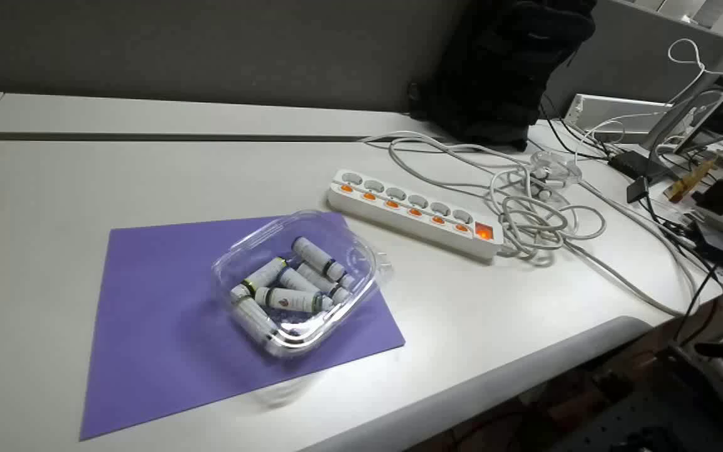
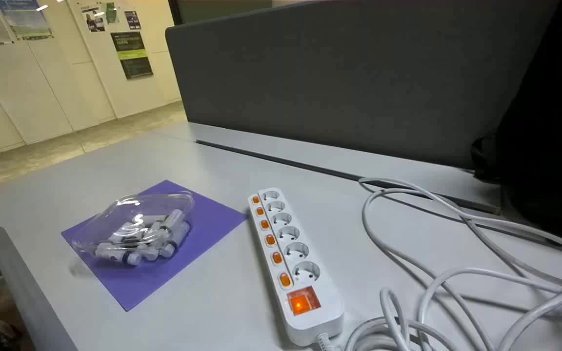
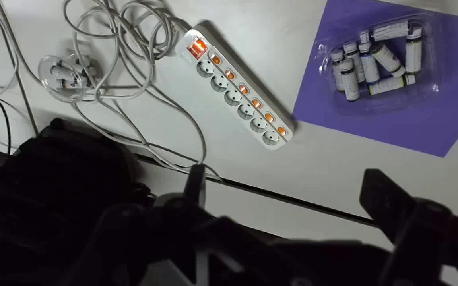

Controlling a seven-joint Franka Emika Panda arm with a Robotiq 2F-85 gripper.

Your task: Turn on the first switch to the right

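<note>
A white power strip [image 1: 412, 220] lies on the table in both exterior views [image 2: 322, 300] and in the wrist view [image 3: 235, 95]. It has a row of small orange switches beside its sockets. A larger square switch [image 1: 484, 232] at the cable end glows orange; it also shows lit in the other views [image 2: 303, 301] [image 3: 197, 47]. The small switch [image 1: 461, 228] nearest to it also shows in the wrist view [image 3: 215, 58]. My gripper [image 3: 284, 171] is open and empty in the wrist view. It is out of sight in both exterior views.
A purple sheet [image 1: 148, 339] bears a clear tub [image 1: 371, 263] with several small bottles. Loose grey cable [image 1: 531, 220] lies coiled by the strip. A small clear container [image 3: 46, 79] with bottles lies among the cables. A black backpack [image 1: 493, 75] stands against the dark partition [image 1: 211, 50].
</note>
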